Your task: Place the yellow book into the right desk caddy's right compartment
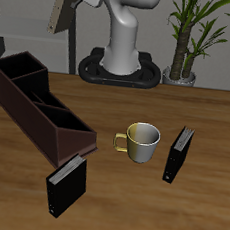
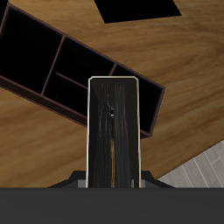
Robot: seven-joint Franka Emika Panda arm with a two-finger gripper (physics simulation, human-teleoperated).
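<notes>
My gripper (image 1: 64, 8) hangs high above the table's back, shut on the yellow book (image 1: 57, 18), which shows there as a small tan slab. In the wrist view the yellow book (image 2: 114, 131) is seen end-on as a tall dark strip with a pale rim, over the open cells of the right desk caddy (image 2: 52, 96). The right desk caddy (image 1: 45, 130) is a long maroon-brown box lying at a slant on the table. Its squarish right compartment (image 1: 19, 71) is the end cell farthest back. The fingers show on either side of the book.
A yellow mug (image 1: 141, 140) stands mid-table. One black book (image 1: 66, 185) stands by the caddy's near end, also in the wrist view (image 2: 137, 9). Another black book (image 1: 178, 154) stands beside the mug. A potted plant (image 1: 190, 40) and the robot's base (image 1: 121, 57) are at the back.
</notes>
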